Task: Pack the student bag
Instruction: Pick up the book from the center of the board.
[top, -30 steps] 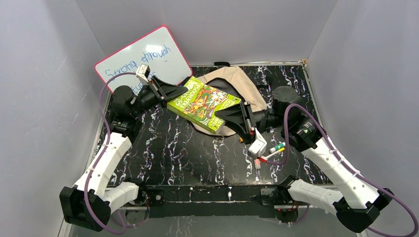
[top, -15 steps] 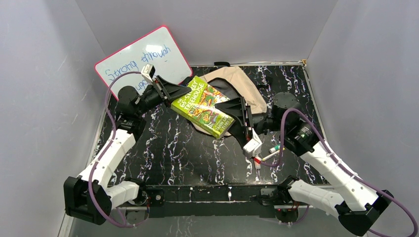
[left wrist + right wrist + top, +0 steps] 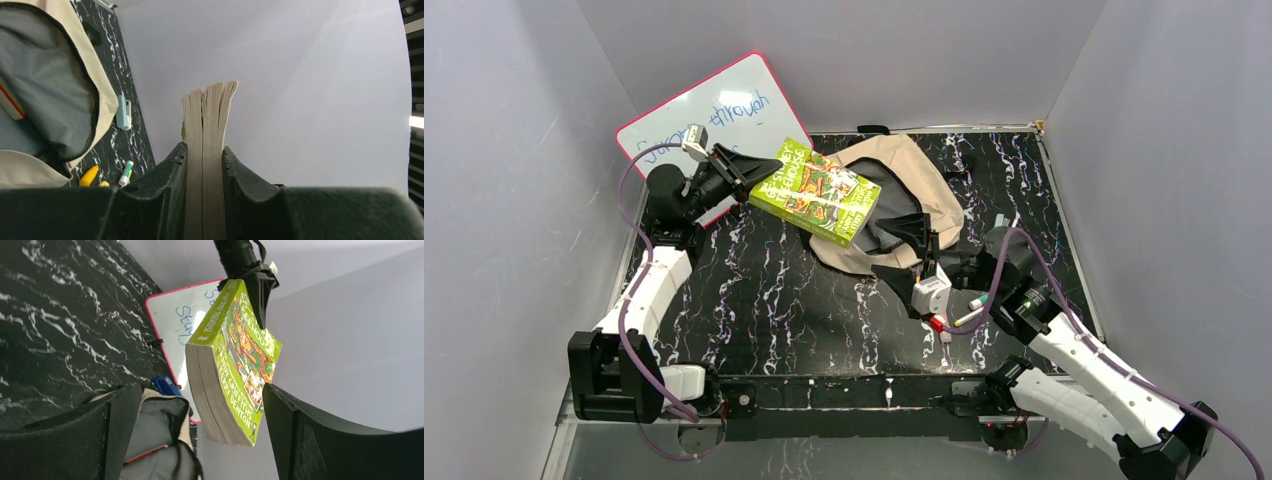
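Two pincers: L pincer [image 3: 767, 172] clamped on green book [image 3: 816, 190] above student bag [image 3: 906, 160]; R pincer [image 3: 200, 410] wide apart, empty.

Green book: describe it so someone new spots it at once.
On the black marbled table, find the beige student bag at the far side. At the bag's left edge the book is held in the air, clamped by the left gripper. Its bright green cartoon cover sets it apart from the bag and the pink-framed whiteboard.
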